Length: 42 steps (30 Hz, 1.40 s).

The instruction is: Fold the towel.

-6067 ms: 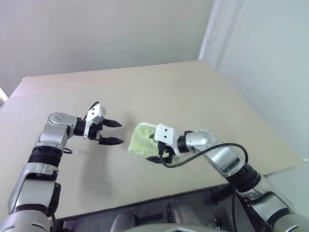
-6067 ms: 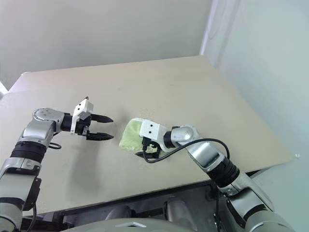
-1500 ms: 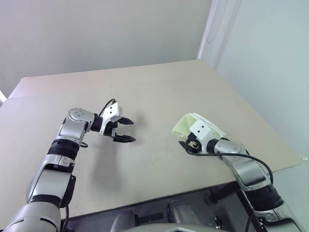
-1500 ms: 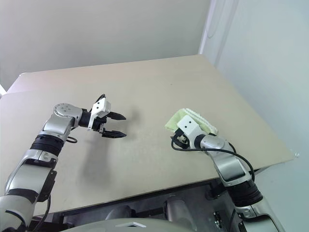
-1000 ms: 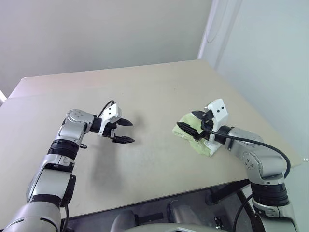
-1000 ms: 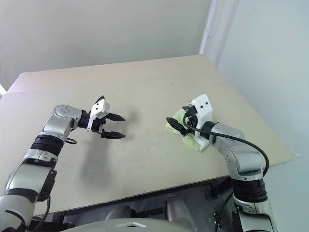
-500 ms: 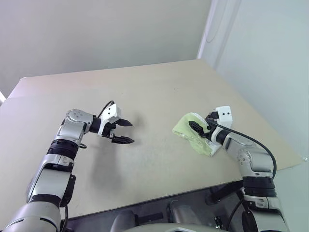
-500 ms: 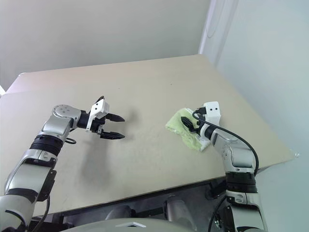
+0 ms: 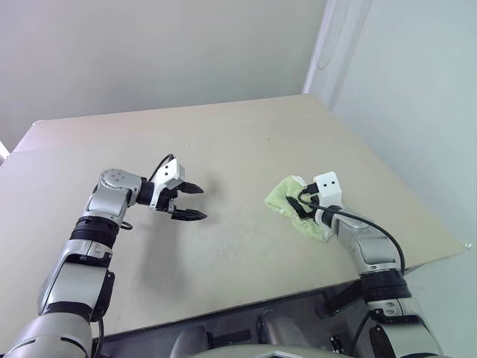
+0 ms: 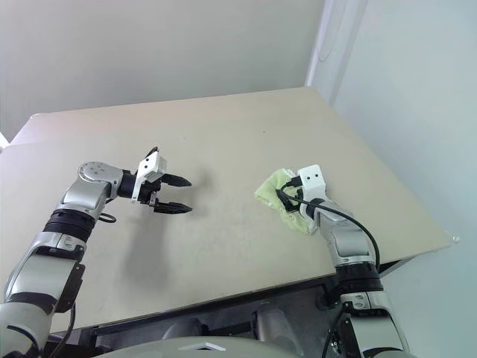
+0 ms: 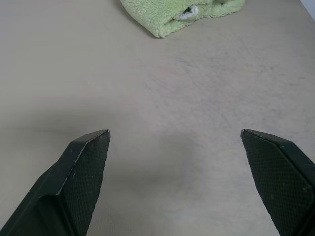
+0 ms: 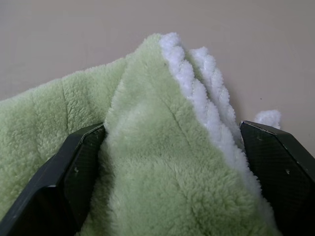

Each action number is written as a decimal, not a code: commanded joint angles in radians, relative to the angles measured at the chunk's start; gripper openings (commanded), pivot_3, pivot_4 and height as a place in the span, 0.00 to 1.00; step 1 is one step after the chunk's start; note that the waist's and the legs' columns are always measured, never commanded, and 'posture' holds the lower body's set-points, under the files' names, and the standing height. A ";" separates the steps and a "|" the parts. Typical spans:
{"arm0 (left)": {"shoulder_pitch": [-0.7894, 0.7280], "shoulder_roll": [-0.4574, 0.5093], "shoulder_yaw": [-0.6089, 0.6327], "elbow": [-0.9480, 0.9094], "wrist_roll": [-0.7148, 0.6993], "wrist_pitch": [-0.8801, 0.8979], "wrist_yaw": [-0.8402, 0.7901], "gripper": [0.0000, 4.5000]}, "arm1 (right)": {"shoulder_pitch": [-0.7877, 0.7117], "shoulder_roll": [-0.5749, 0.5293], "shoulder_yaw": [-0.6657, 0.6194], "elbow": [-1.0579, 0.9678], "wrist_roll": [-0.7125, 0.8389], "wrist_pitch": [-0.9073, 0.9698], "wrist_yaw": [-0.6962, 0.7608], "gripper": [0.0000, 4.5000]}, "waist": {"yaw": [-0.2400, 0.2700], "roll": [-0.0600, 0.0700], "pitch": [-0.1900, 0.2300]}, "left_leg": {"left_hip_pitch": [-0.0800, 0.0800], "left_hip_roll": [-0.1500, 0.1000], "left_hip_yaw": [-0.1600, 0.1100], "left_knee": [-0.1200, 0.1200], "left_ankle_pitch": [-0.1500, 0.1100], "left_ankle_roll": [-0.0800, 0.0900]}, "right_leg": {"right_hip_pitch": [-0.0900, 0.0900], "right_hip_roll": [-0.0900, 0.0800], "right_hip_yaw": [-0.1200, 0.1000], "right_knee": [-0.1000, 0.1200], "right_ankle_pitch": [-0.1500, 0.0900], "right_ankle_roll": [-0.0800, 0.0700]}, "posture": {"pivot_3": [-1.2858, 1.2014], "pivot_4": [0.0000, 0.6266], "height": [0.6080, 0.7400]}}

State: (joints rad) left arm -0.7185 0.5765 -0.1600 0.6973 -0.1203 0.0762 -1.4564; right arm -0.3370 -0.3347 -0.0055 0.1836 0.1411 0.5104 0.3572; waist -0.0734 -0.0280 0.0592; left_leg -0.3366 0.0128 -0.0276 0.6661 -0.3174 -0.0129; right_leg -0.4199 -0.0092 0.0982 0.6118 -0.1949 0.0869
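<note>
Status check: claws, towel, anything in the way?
Left claw open, hovering over bare table. Right claw open, fingers astride the folded towel, not closed on it. Nothing in the way.

The left gripper (image 9: 191, 202) hangs over the bare table (image 9: 223, 149) with its two fingers wide apart. Nothing lies between it and the towel (image 9: 285, 197), far off. The right gripper (image 12: 170, 182) has the towel bunched up between its spread fingers.
</note>
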 commanded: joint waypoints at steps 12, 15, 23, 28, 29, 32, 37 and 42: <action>-0.034 -0.015 0.039 0.093 -0.014 -0.079 0.020 1.00 | -0.028 -0.001 -0.131 -0.108 0.111 0.060 0.006 0.99 | 0.002 0.001 0.000 | -0.001 0.000 0.000 0.000 0.000 0.000 | -0.003 0.000 0.000 0.000 0.000 0.000 | 0.52 0.00 1.00; -0.036 -0.017 0.042 0.101 -0.011 -0.084 0.020 1.00 | -0.039 -0.004 -0.164 -0.146 0.144 0.070 0.005 0.99 | 0.002 0.001 0.000 | -0.001 0.000 0.000 0.000 0.000 0.000 | -0.005 0.000 0.000 0.000 0.000 0.000 | 0.52 0.00 1.00; -0.055 -0.019 0.066 0.103 -0.035 -0.049 0.019 1.00 | -0.022 -0.027 -0.215 -0.328 0.262 0.135 0.059 0.99 | 0.002 0.003 0.002 | -0.001 0.000 0.000 0.000 0.000 0.000 | -0.006 0.000 0.000 0.000 0.000 0.000 | 0.52 0.00 1.00; -0.054 -0.010 0.094 0.091 -0.060 -0.020 0.011 1.00 | 0.036 -0.067 -0.247 -0.512 0.413 0.236 0.128 0.99 | 0.003 0.003 0.002 | -0.002 0.000 -0.001 0.000 0.000 0.000 | -0.007 0.000 0.000 0.000 0.000 0.001 | 0.52 0.00 1.00; -0.052 -0.013 0.105 0.086 -0.070 -0.010 0.016 1.00 | 0.057 -0.086 -0.250 -0.551 0.448 0.255 0.155 0.99 | 0.003 0.003 0.002 | -0.002 0.000 -0.001 0.000 0.000 0.000 | -0.007 0.000 0.000 0.000 0.000 0.001 | 0.52 0.00 1.00; -0.056 -0.013 0.121 0.095 -0.082 -0.001 0.020 1.00 | 0.078 -0.112 -0.244 -0.600 0.496 0.282 0.177 0.99 | 0.002 0.003 0.002 | -0.002 0.000 -0.001 0.000 0.000 0.000 | -0.007 0.000 0.000 -0.001 0.000 0.001 | 0.52 0.00 1.00; -0.014 -0.038 0.171 0.016 -0.141 0.017 0.049 1.00 | 0.260 -0.247 -0.230 -0.741 0.567 0.287 0.329 0.99 | 0.008 0.003 0.002 | -0.002 0.000 -0.001 0.000 0.000 0.000 | -0.006 0.000 -0.001 -0.001 -0.001 0.001 | 0.52 0.00 1.00; 0.021 -0.041 0.184 -0.030 -0.162 0.020 0.059 1.00 | 0.333 -0.290 -0.198 -0.765 0.524 0.199 0.381 0.99 | 0.003 0.002 0.002 | -0.001 0.000 0.001 0.000 0.000 0.000 | -0.004 0.000 0.000 -0.001 -0.001 0.001 | 0.52 0.00 1.00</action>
State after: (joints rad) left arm -0.6986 0.5285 -0.0054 0.7040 -0.2563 0.0983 -1.4050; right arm 0.0017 -0.6120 -0.2034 -0.5472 0.6729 0.7506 0.7218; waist -0.0709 -0.0256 0.0615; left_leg -0.3379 0.0130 -0.0270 0.6661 -0.3175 -0.0129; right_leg -0.4242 -0.0094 0.0986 0.6113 -0.1956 0.0881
